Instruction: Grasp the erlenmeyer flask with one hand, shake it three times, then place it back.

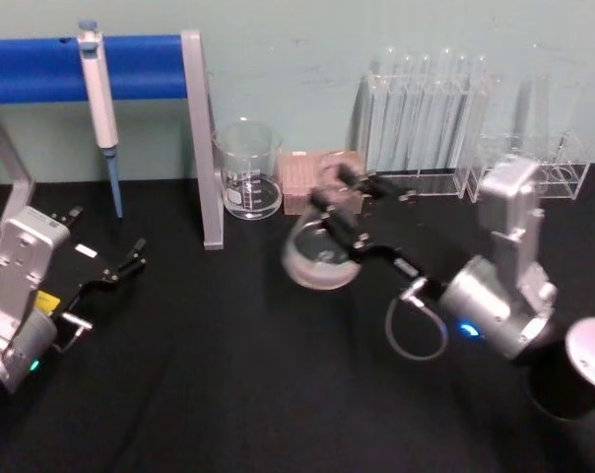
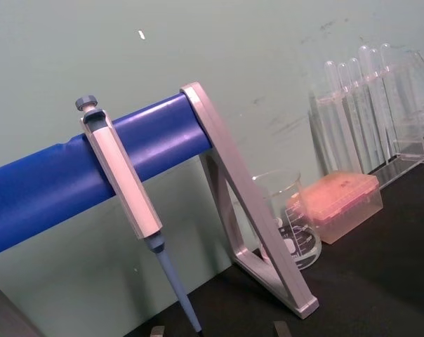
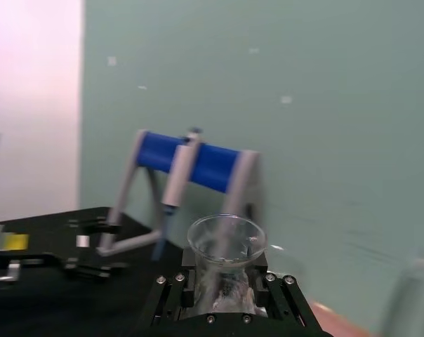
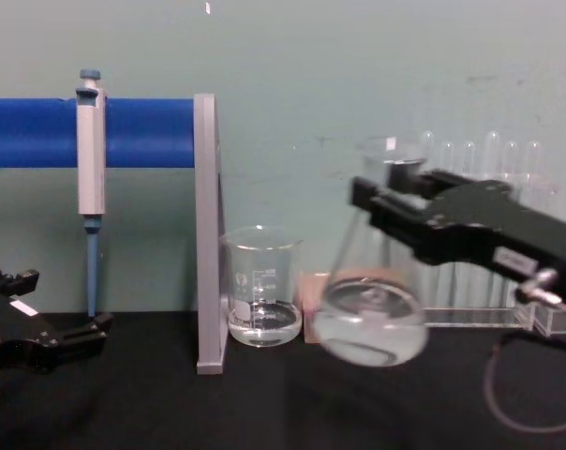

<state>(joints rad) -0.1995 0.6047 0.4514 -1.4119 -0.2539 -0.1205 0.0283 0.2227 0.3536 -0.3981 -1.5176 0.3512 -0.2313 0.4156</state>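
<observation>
The erlenmeyer flask [image 1: 320, 258] is clear glass and hangs tilted above the black table, right of centre. My right gripper [image 1: 335, 192] is shut on its neck. From the chest view, the flask [image 4: 369, 319] floats clear of the tabletop, its round base swung low and blurred, with the right gripper [image 4: 395, 192] clamping the neck from the right. The right wrist view looks down past the gripper [image 3: 226, 281] at the flask's flared rim [image 3: 226, 242]. My left gripper [image 1: 105, 239] rests open at the table's left side, far from the flask.
A glass beaker [image 1: 248, 172] stands behind the flask, beside a grey-framed stand with a blue bar [image 1: 140, 67] holding a pipette [image 1: 100, 99]. A pink tip box [image 1: 312, 177] and clear test tube racks [image 1: 426, 123] line the back. The black cylindrical part of my right arm sits at front right.
</observation>
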